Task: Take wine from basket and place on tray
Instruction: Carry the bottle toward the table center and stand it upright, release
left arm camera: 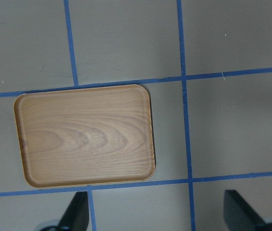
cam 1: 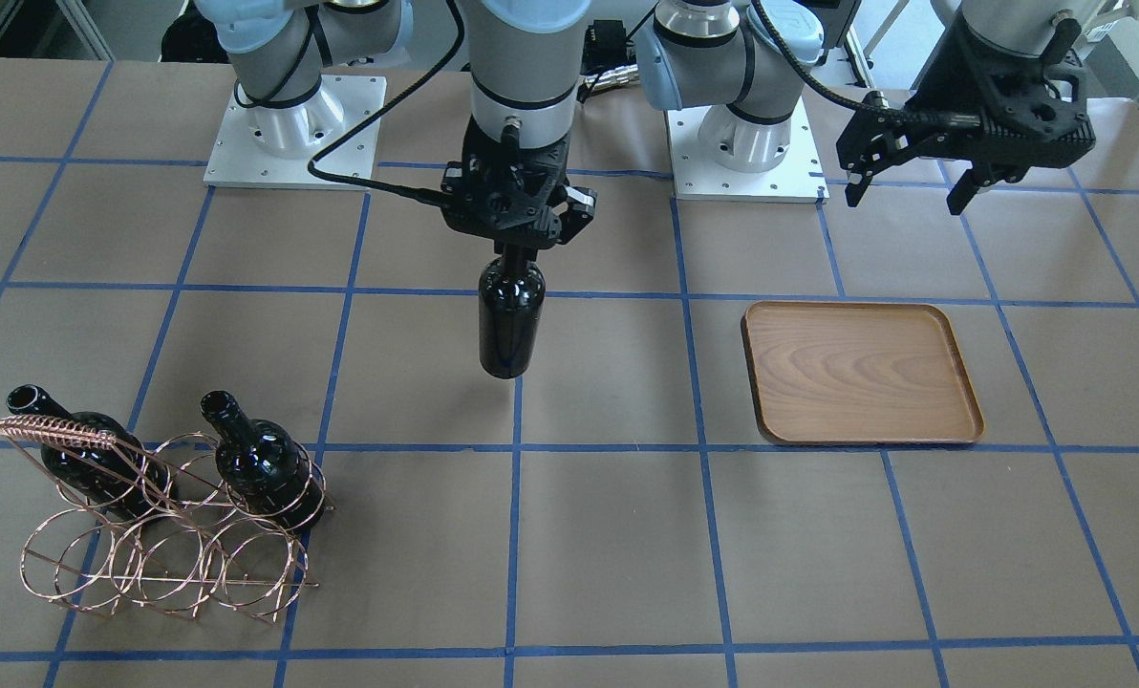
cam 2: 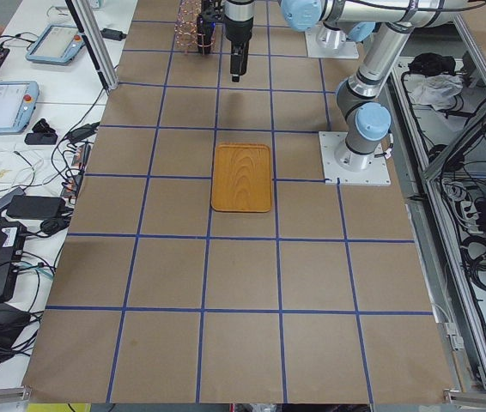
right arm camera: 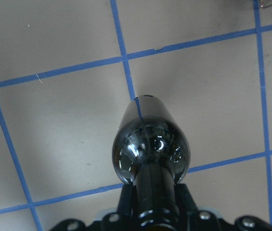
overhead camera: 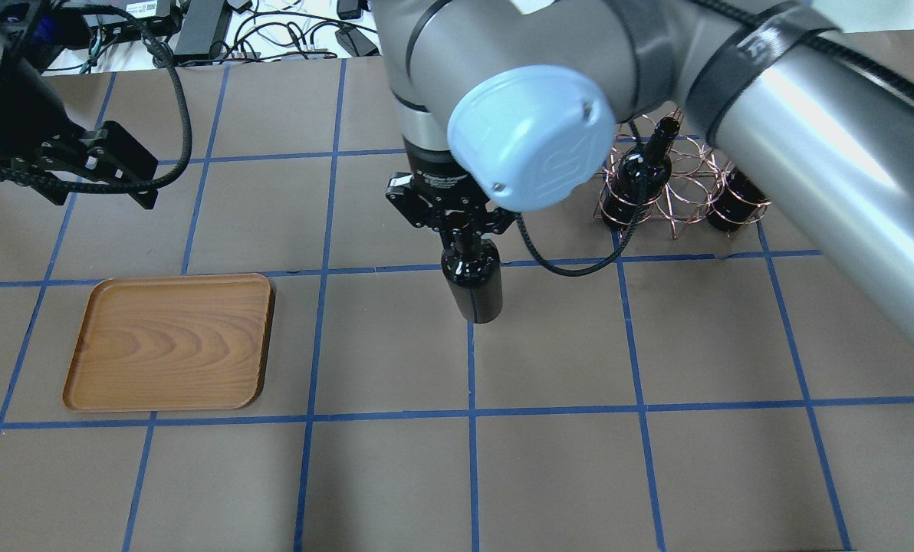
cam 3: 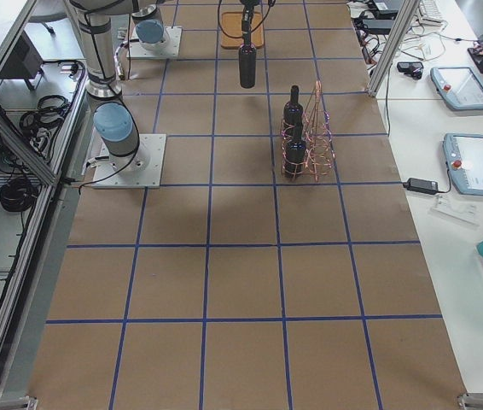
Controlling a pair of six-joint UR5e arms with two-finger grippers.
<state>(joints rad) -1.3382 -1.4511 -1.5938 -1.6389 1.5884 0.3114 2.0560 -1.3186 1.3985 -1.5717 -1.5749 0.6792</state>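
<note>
My right gripper point(cam 1: 517, 250) is shut on the neck of a near-black wine bottle point(cam 1: 510, 320) and holds it upright above the table's middle; it also shows in the overhead view point(overhead camera: 472, 284) and the right wrist view point(right arm camera: 150, 147). The copper wire basket point(cam 1: 163, 535) stands right of the held bottle in the overhead view and holds two more bottles point(cam 1: 264, 468) point(cam 1: 77, 449). The wooden tray point(cam 1: 861, 373) lies empty on the table, left of the held bottle in the overhead view point(overhead camera: 169, 343). My left gripper point(cam 1: 909, 186) is open and empty, hovering beyond the tray point(left arm camera: 85, 134).
Blue tape lines grid the brown table cover. The two arm bases point(cam 1: 292, 129) point(cam 1: 746, 143) are bolted on white plates at the robot's edge. Cables and boxes point(overhead camera: 196, 31) lie past the far edge.
</note>
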